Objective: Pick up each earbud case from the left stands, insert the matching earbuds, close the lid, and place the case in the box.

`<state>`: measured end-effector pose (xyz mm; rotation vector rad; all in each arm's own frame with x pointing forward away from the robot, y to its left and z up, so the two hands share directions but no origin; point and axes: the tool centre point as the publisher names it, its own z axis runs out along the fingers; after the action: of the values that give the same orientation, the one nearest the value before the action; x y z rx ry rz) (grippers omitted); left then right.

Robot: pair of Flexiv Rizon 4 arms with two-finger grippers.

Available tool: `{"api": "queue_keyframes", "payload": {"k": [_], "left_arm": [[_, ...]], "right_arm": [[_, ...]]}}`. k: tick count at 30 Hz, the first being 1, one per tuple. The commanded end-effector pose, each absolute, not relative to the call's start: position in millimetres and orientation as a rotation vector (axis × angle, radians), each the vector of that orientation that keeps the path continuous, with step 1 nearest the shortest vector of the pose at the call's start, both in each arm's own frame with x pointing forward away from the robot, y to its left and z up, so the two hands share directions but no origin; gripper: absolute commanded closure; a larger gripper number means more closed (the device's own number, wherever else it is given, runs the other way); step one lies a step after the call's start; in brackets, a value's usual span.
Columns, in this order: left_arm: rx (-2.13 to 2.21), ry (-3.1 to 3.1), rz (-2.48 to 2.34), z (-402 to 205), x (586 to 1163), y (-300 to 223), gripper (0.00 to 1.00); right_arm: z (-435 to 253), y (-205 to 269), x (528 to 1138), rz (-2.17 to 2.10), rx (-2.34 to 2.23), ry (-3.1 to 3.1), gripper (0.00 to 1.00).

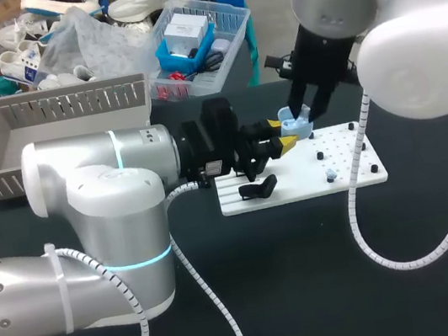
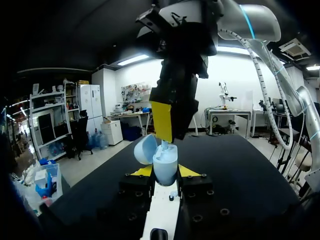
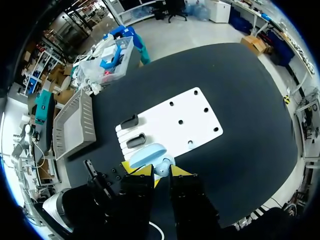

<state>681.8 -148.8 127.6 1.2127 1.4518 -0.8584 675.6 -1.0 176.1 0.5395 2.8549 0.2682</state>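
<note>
A light-blue earbud case (image 2: pixel 165 165) with its lid (image 2: pixel 145 149) swung open sits upright between the yellow tips of my left gripper (image 2: pixel 165 172), which is shut on it above the white board's (image 1: pixel 293 176) far edge. My right gripper (image 1: pixel 305 112) comes down from above onto the open case (image 1: pixel 294 127). In the right wrist view a small light-blue earbud (image 3: pixel 163 167) sits pinched between that gripper's (image 3: pixel 161 171) tips, right at the case's lid (image 3: pixel 147 154). My right gripper's finger (image 2: pixel 162 120) stands just over the case's mouth.
Two black stands (image 3: pixel 129 121) (image 3: pixel 136 140) stand on the board's left part, and another small blue earbud (image 1: pixel 329 175) rests on its pegged right part. A grey slatted box (image 1: pixel 62 117) stands at the back left. A clear bin (image 1: pixel 202 39) lies behind the board.
</note>
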Motion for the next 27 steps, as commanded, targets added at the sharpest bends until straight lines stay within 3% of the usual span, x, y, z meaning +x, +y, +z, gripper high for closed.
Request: {"api": "queue_keyframes", "payload": {"k": [1, 6, 8, 12, 15, 27], "left_arm": [[1.206, 1.451, -0.855, 127, 681, -149, 1.0], [1.206, 1.451, -0.855, 127, 681, -149, 1.0], [1.206, 1.451, -0.855, 127, 681, -149, 1.0], [1.206, 1.451, -0.855, 127, 681, -149, 1.0], [1.206, 1.451, -0.855, 127, 681, -149, 1.0], [1.206, 1.451, -0.855, 127, 681, -149, 1.0]], "right_arm": [[175, 0, 677, 0.27, 0.54, 2.86, 1.0], [176, 0, 676, 0.284, 0.536, 2.864, 0.99], [177, -1, 675, 0.286, 0.537, 2.864, 0.81], [181, -1, 672, 0.288, 0.531, 2.858, 0.72], [181, -3, 671, 0.292, 0.532, 2.855, 0.6], [189, -12, 652, 0.326, 0.498, 2.825, 0.6]]}}
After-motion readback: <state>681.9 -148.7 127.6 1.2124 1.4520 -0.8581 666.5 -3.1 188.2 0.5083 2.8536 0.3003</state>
